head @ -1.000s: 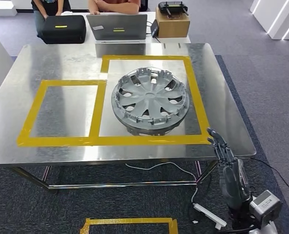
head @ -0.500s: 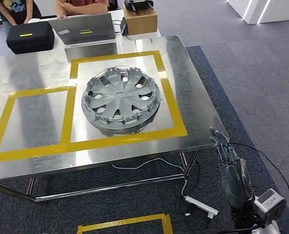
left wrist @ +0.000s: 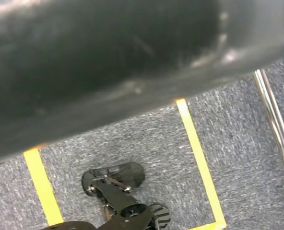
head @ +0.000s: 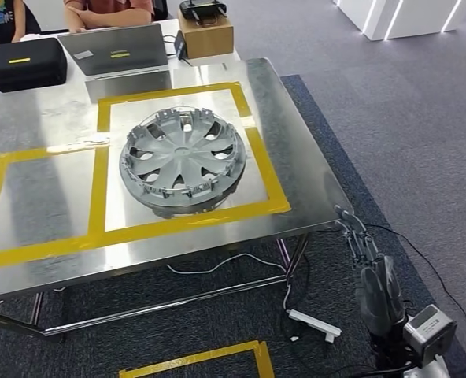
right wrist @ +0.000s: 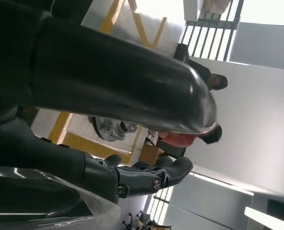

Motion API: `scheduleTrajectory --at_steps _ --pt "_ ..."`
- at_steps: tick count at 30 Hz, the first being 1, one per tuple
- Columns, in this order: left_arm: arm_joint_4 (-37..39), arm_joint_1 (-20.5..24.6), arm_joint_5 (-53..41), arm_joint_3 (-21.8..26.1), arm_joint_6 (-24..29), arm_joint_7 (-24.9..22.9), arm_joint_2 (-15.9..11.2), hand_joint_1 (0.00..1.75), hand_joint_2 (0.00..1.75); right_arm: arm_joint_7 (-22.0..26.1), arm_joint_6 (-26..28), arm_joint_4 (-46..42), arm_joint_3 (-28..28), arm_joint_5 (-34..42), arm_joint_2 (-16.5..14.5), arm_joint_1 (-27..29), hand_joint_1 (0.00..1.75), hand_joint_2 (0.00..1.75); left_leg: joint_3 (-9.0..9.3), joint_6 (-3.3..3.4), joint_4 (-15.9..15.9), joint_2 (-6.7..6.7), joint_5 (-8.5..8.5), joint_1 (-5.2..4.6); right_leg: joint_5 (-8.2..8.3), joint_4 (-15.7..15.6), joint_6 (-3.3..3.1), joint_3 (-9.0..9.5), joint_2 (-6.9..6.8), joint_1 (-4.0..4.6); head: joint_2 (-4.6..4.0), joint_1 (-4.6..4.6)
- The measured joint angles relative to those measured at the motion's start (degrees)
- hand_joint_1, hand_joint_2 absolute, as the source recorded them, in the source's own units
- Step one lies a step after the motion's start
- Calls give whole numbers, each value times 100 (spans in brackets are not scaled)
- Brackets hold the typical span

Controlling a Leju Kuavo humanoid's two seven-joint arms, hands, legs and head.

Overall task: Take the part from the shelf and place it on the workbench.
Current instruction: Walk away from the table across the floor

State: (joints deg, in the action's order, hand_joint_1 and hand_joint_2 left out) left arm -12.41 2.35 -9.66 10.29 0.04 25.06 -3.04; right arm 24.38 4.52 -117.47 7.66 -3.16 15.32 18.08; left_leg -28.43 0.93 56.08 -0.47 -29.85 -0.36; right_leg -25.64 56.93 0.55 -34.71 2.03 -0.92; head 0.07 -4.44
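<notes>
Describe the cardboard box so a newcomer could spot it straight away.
Start at the steel workbench with yellow tape squares. Past its far edge, right of the grey laptop, sits the cardboard box. It is the only brown thing there, with a black device on top.

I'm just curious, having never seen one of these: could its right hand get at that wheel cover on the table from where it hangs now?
Probably not as it stands. The right hand hangs low beside the table's corner, below its top, and the wheel cover lies well inside the yellow tape. Nothing blocks the way above; the arm would have to rise and stretch.

- Grey laptop at upper left of the frame.
- Black case left of it.
- Cardboard box right of it.
- White power strip on carpet, lower right.
</notes>
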Motion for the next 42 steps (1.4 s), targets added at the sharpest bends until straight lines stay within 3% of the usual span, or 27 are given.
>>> scheduleTrajectory --at_steps 2,3,8,12,23,28,30,33,34,35,36,39,40,42 --pt "0 0 -1 1 0 0 9 0 0 -5 8 0 -1 -2 0 1 0 0 -17 -25 -35 0 42 3 28 -41 -168 -5 -2 10 0 -10" --pt "0 -4 -1 2 0 -1 11 0 0 -9 13 1 -1 -5 0 3 0 0 -25 -5 -34 1 50 -4 79 -52 -174 -7 -2 10 1 -13" --pt "0 -5 -2 2 0 -2 22 0 0 -11 20 1 -1 -18 0 6 0 0 -53 60 -25 3 78 -37 165 -121 12 4 1 -24 0 -12" --pt "0 -6 -2 2 0 -2 22 0 0 -11 20 1 -1 -18 0 6 0 0 -70 74 -12 3 75 -44 172 -141 157 3 1 -39 0 -11" --pt "0 -5 -5 2 0 -2 24 0 0 -11 23 1 -1 -20 0 6 0 0 -86 78 -6 3 73 -31 168 -141 181 -16 1 -30 0 -8" --pt "0 -1 -13 2 0 -2 19 0 0 -22 53 -2 -1 -45 0 12 0 0 -93 168 4 8 128 -41 223 -161 288 -17 2 -59 0 -6" --pt "0 4 -18 3 0 -2 24 0 0 -23 65 -5 -1 -58 0 16 0 0 -93 227 -80 43 221 -15 39 -7 309 -105 -54 -54 0 -15" --pt "0 -8 -28 4 0 -4 31 0 0 -29 75 -5 -1 -72 0 20 0 0 -182 270 -115 108 303 -14 -693 1041 306 -475 -144 -44 0 -38" --pt "0 -13 -34 4 0 -5 32 0 0 -31 77 -4 -1 -73 0 23 0 0 -221 261 -108 127 318 -19 -853 1375 311 -557 -149 -45 0 -39" --pt "0 -16 -40 5 0 -6 32 0 0 -33 78 -3 -1 -74 0 25 0 0 -258 248 -97 143 335 -22 -905 1524 316 -543 -153 -45 0 -37" --pt "0 -16 -44 6 0 -8 34 0 0 -34 79 -2 -1 -77 0 26 0 0 -293 232 -81 154 349 -21 -845 1425 320 -400 -161 -47 0 -37" --pt "0 -10 -51 11 1 -14 36 0 0 -38 79 -1 0 -84 0 16 0 0 -373 168 5 167 362 -19 -520 257 311 455 -232 -49 0 -39" --pt "0 -8 -53 14 1 -16 33 0 0 -37 81 -1 0 -85 0 15 0 0 -392 137 38 167 365 -26 -485 0 291 632 -247 -43 0 -39" --pt "0 -8 -54 22 3 -22 27 0 0 -38 86 -1 -1 -86 0 15 0 0 -424 65 82 166 392 -35 -490 -116 228 699 -236 -20 1 -36"
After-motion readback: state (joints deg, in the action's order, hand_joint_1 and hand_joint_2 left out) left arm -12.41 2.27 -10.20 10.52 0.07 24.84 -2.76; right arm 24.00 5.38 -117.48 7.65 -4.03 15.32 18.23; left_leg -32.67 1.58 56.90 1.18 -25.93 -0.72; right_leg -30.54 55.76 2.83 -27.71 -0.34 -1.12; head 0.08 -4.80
